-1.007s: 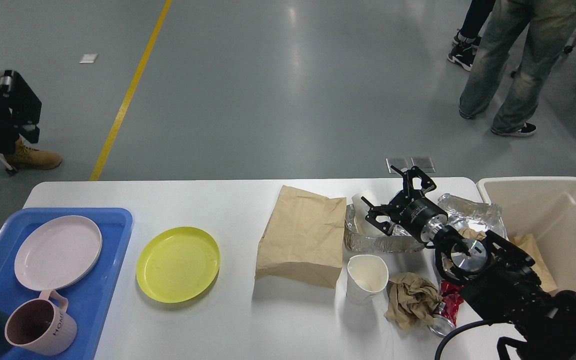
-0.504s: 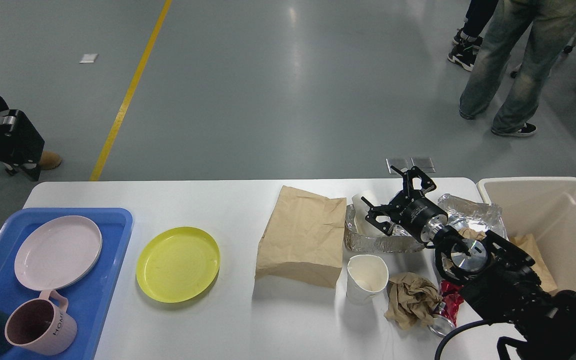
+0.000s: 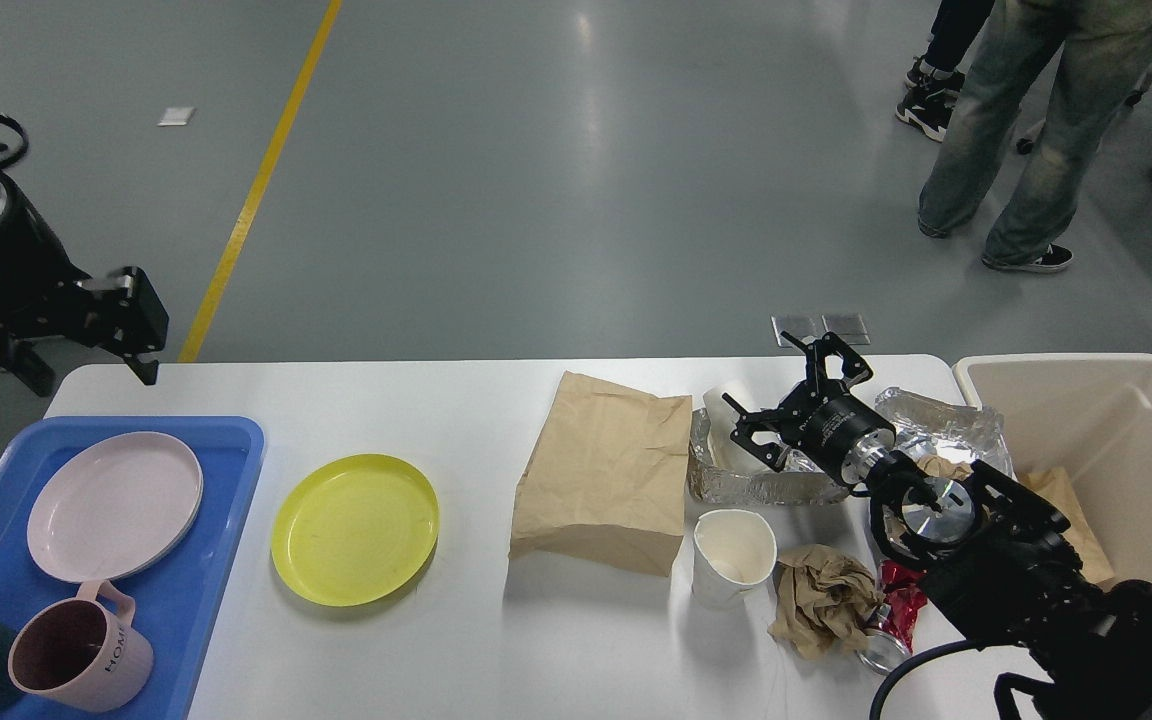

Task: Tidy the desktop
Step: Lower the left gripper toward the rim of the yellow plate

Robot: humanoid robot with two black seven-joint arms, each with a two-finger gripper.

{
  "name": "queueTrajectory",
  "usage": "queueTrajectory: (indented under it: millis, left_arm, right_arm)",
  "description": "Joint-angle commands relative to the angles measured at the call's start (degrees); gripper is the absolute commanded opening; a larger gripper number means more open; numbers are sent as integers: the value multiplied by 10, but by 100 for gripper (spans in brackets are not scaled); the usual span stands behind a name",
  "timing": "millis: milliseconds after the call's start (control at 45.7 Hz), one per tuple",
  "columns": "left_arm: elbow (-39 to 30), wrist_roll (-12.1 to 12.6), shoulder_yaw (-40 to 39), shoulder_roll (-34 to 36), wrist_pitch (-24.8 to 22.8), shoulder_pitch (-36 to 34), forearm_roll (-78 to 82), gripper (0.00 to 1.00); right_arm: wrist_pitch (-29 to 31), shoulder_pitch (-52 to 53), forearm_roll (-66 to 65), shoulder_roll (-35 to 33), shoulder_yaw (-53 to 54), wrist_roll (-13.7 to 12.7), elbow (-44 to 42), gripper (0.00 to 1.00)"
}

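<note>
The white desktop [image 3: 496, 650] fills the lower part of the view, its far edge meeting a grey floor [image 3: 536, 180] with a yellow line [image 3: 256, 190]. Bare surface lies between the yellow plate [image 3: 355, 527] and the brown paper bag [image 3: 604, 472]. The left gripper [image 3: 131, 325] hangs above the far-left corner; its fingers stand open. The right gripper [image 3: 798, 398] hovers with fingers spread apart over a foil tray [image 3: 756, 485] holding a white cup [image 3: 728, 405]. At the left edge a blue tray [image 3: 191, 590] holds a pink plate [image 3: 114, 505] and pink mug [image 3: 81, 655]. A beige bin [image 3: 1151, 470] stands far right.
</note>
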Motion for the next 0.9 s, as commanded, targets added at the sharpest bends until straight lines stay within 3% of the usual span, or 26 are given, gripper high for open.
queueTrajectory:
  millis: [0, 131, 328, 876]
  left_arm:
    - [23, -1, -51, -4, 75, 102, -2, 77]
    - [35, 1, -100, -5, 148, 184, -1, 79]
    - [62, 4, -124, -5, 131, 242, 2, 92]
    - [129, 1, -250, -24, 207, 387, 1, 92]
  right_arm:
    - [0, 0, 0, 0, 0, 0, 0, 100]
    - [0, 0, 0, 0, 0, 0, 0, 100]
    - [0, 0, 0, 0, 1, 0, 0, 100]
    - [0, 0, 1, 0, 0, 0, 0, 100]
